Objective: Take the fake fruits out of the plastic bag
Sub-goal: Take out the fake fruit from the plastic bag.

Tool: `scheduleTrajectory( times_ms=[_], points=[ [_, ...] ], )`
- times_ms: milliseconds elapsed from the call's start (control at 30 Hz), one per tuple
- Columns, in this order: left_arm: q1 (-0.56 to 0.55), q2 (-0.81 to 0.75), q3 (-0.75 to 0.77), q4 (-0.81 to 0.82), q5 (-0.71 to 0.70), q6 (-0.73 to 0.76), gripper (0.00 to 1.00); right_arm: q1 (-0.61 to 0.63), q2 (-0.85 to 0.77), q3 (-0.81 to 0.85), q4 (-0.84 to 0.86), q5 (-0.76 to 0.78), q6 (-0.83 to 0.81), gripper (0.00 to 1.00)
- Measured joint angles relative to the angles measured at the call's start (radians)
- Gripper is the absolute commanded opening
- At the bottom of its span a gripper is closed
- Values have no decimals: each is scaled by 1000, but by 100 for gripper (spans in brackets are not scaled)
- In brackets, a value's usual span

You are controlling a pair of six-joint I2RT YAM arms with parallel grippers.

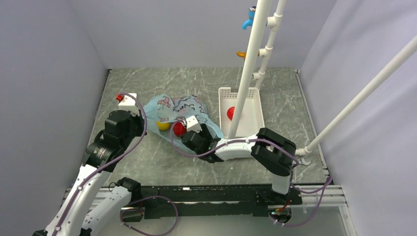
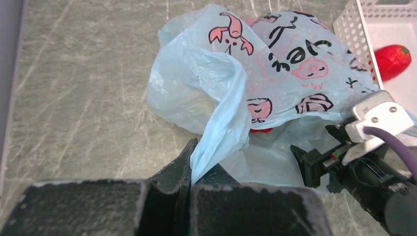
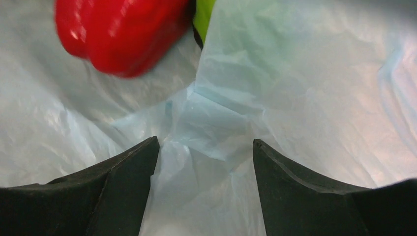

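While the left jaws pinch a fold of the plastic bag (image 2: pixel 255 83) on the worktop (image 2: pixel 88 88), the right jaws stand spread inside its mouth; next, I judge, they must reach the red fake fruit (image 3: pixel 115 34) and close around it

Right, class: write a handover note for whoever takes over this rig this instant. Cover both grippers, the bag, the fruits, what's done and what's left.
Left gripper: shut on a fold of the bag.
Right gripper: open, inside the bag's mouth, holding nothing.
Fruits: a red pepper and a green piece lie just ahead of it; a yellow piece shows at the bag's near edge.
Done: one red fruit lies in the basket.
Left: take out the red, green and yellow pieces.
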State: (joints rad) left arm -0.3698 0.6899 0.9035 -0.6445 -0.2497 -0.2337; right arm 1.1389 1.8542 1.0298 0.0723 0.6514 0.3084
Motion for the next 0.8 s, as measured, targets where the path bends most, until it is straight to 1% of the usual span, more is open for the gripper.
scheduleTrajectory(
  times_ms=[67,200,333,433,567,667,767,800],
  points=[
    [0,-2,0,-23,25,-19,0,5,0,-44,-1,-9,31,77],
    [0,-47,-26,-60,72,-51,0,9,-26,-88,-7,-24,55,77],
    [0,-126,-56,-107,122,-69,0,13,-95,-84,-58,-58,46,78],
    [0,-151,-56,-124,140,-81,0,21,-140,-36,-74,-83,19,80],
    [0,-153,-58,-124,156,-94,0,22,-136,72,-51,-111,-35,82],
    [0,-153,-58,-123,166,-98,0,2,-82,156,-3,-154,-72,83],
    [0,-151,-58,-119,167,-99,0,-31,-3,229,21,-172,-67,90],
    [0,-152,-58,-116,167,-101,0,-43,33,260,24,-162,-52,91]
  ],
)
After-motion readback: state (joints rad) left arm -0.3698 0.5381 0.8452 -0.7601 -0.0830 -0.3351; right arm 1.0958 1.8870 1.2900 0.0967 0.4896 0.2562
